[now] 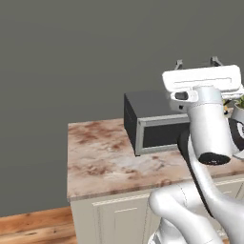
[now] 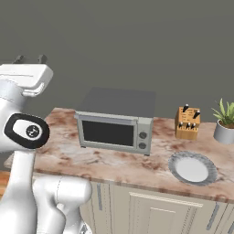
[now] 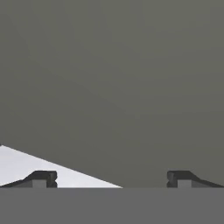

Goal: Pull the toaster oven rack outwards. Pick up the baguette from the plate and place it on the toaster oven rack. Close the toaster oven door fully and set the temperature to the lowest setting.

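The toaster oven (image 2: 116, 121) stands at the back of the counter, and it also appears behind my arm (image 1: 152, 126). Its door (image 2: 109, 132) is up and shut, with the knobs (image 2: 143, 140) in a column to its right. The rack is hidden behind the door. To the right, near the front edge, lies the plate (image 2: 192, 168) with a bare surface. The baguette is out of view. My gripper (image 1: 197, 62) (image 2: 30, 58) is raised high above the counter, left of the oven, and faces the grey wall. In the hand view the gripper (image 3: 111, 178) stands open with nothing between its fingers.
A wooden knife block (image 2: 188, 122) stands right of the oven. A plant in a grey pot (image 2: 224, 128) (image 1: 238, 112) sits at the far right. The marble counter (image 1: 105, 162) has free room left of the oven. Cabinets (image 2: 151, 210) lie below.
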Controlling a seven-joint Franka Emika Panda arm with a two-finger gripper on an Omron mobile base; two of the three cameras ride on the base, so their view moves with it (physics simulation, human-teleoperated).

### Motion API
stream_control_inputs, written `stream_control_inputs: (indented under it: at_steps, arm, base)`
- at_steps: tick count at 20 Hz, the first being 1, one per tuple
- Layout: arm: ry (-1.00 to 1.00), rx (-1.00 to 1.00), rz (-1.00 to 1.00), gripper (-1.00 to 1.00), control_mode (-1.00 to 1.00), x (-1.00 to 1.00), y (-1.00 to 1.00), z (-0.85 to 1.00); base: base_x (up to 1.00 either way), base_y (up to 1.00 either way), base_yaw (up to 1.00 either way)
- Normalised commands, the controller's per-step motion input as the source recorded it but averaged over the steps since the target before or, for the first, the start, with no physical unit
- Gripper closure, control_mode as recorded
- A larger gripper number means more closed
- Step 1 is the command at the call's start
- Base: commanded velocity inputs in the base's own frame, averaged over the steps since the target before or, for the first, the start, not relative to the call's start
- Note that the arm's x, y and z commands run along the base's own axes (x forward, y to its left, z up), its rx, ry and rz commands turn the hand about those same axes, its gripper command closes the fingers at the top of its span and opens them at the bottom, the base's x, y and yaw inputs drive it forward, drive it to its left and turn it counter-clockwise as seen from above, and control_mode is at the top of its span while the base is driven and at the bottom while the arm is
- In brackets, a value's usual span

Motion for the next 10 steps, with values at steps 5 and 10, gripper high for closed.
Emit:
stream_control_inputs:
  at_steps: [5,10]
  arm:
    - [-0.08,0.36,0.0,-1.0,-1.0,0.16,0.0,-0.63]
    - [-0.11,0.42,0.01,-1.0,-1.0,0.07,0.0,-0.6]
  base:
    - [0.0,0.0,0.0]
    - [0.0,0.0,0.0]
